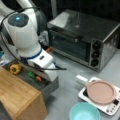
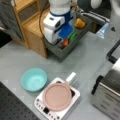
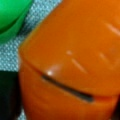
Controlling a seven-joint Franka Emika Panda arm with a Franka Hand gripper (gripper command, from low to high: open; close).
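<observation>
Orange toy carrot (image 3: 72,62) fills the wrist view almost entirely, lying in the open grey drawer (image 2: 65,51) directly beneath the gripper (image 1: 48,76), which is lowered into that drawer; whether its jaws stand apart or closed cannot be told, as the fingers are hidden behind the hand in both front views. Judged from its glossy moulded surface and the seam across its body, the carrot is light, stiff plastic, somewhat slippery and not fragile; the thick middle of the body appears the soundest place to take hold. Drawer contents: the carrot, a green piece (image 2: 73,37) just beside it at 1 o'clock in a front view, and a yellow pepper (image 1: 15,68) further back. Elsewhere: a teal bowl (image 2: 33,79) with nothing visible inside, a pink pan (image 2: 57,96) on the white hotplate (image 2: 41,103), and a toaster oven (image 1: 85,37) with its door shut.
</observation>
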